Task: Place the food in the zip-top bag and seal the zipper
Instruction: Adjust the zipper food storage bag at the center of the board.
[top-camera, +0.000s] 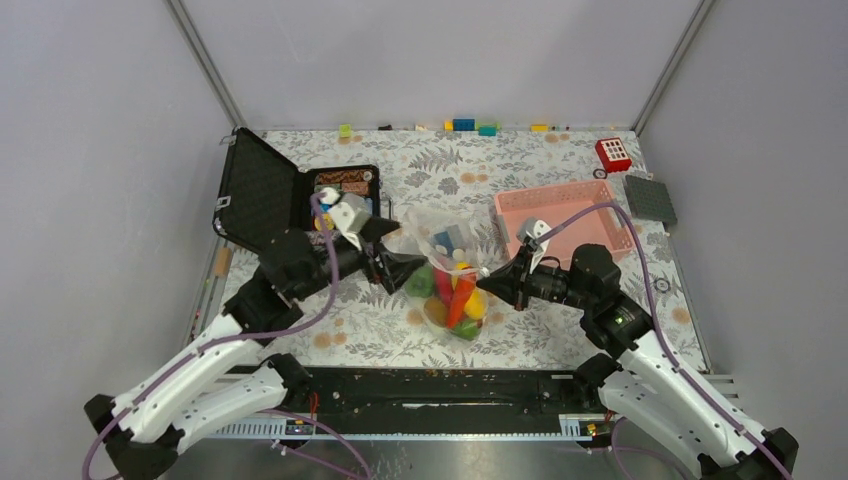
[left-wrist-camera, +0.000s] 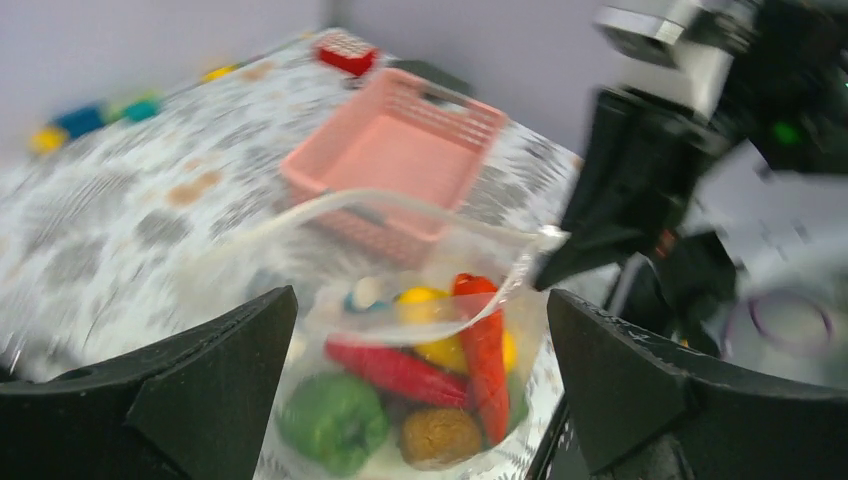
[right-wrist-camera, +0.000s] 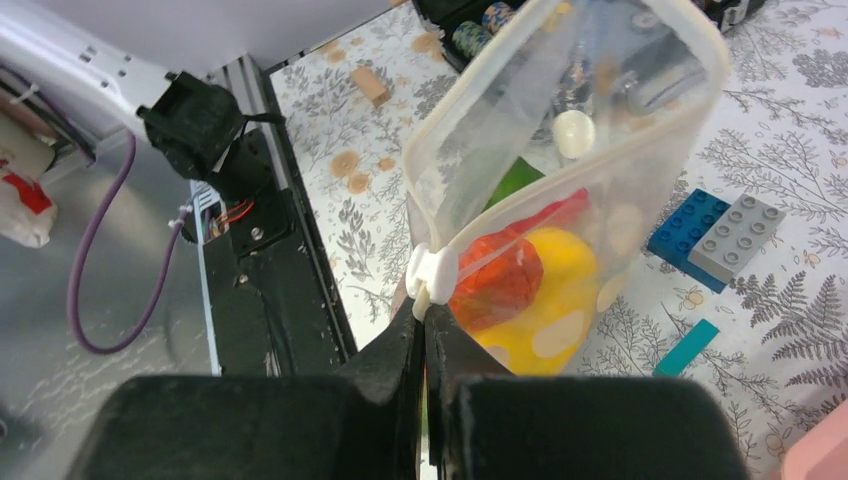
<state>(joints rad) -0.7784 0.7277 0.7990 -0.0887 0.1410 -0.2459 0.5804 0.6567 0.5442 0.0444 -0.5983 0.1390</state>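
Bag (top-camera: 452, 262) sits mid-tabletop (top-camera: 560, 330), btw the two grippers, mouth propped up and gaping. Zipper (right-wrist-camera: 470, 90) not pressed together: its whitish strip runs round the mouth as an open loop. Food (top-camera: 455, 300) is inside, piled at the bottom: pepper (left-wrist-camera: 333, 420), chilli (left-wrist-camera: 390, 368), carrot (left-wrist-camera: 483, 350) upright-ish, yellow pieces behind, a brownish round one at front.

R gripper (right-wrist-camera: 425, 320) is clenched on the bag's mouth edge, fingers pinched tight just under a small white tab (right-wrist-camera: 432, 272) at the strip's end, holding that corner up off the tabletop.

L gripper (left-wrist-camera: 420, 300) is spread wide, grasping nothing, at the bag's left side w/ the bag ahead of its fingers. Whether a finger touches the plastic: can't tell, view is blurred.

Pink basket (top-camera: 565, 215) just behind-right of the bag. Open black case (top-camera: 260, 190) behind the L arm. Blue and grey bricks (right-wrist-camera: 715, 235) lie on the tabletop near the bag.
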